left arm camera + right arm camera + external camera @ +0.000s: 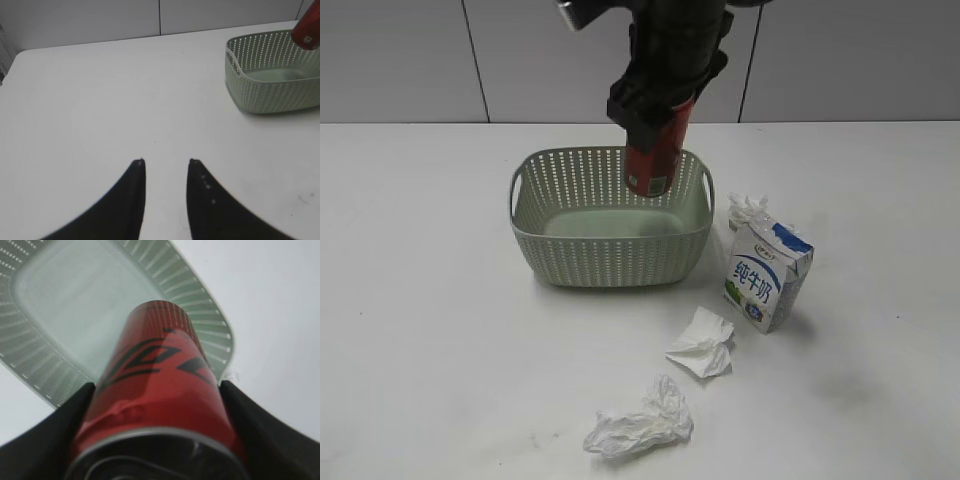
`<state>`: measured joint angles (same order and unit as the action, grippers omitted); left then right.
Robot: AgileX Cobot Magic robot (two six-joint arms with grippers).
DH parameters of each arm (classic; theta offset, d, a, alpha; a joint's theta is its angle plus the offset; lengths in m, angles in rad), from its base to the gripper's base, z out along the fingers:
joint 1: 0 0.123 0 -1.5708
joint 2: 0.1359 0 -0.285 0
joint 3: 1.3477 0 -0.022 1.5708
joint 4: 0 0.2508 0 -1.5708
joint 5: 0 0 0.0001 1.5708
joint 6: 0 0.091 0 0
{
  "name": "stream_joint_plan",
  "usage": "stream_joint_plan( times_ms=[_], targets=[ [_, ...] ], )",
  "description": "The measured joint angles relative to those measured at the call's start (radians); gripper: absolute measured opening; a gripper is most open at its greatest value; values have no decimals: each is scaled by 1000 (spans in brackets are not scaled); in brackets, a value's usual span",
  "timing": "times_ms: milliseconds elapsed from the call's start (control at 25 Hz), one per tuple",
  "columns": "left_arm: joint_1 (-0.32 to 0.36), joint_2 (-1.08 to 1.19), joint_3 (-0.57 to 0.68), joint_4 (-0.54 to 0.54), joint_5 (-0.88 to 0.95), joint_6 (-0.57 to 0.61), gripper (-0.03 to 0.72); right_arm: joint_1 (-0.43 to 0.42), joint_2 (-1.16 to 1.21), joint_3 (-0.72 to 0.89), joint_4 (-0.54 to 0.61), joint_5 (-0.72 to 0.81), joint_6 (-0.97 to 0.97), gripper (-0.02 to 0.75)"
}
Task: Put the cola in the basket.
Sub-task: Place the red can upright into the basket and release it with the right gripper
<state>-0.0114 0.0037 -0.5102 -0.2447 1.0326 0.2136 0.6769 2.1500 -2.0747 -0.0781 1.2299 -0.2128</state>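
The red cola can (pixel 653 160) hangs in my right gripper (pixel 650 115), tilted, its lower end just above the far right part of the pale green basket (pixel 610 255). In the right wrist view the can (pixel 155 390) fills the space between the two black fingers (pixel 156 390), which are shut on it, with the basket floor (pixel 75 300) below. My left gripper (pixel 166 162) is open and empty over bare table, left of the basket (pixel 270 95); the can's end (pixel 307 32) shows at the top right of the left wrist view.
A white-and-blue milk carton (pixel 767 277) stands right of the basket, with a crumpled tissue (pixel 748 210) behind it. Two more crumpled tissues (pixel 703 345) (pixel 640 425) lie in front of the basket. The table is white, with a grey wall behind.
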Motion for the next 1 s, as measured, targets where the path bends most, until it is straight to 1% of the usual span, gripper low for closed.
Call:
stream_joint_plan(
  times_ms=[200,480,880,1000],
  targets=[
    [0,0,0,0,0,0,228,0,72,0,49,-2,-34,519],
    [0,0,0,0,0,0,228,0,165,-3,63,-9,-41,519],
    [0,0,0,0,0,0,229,0,172,-10,142,-24,-39,522],
    [0,0,0,0,0,0,229,0,172,-13,155,-24,1,591]
  ],
)
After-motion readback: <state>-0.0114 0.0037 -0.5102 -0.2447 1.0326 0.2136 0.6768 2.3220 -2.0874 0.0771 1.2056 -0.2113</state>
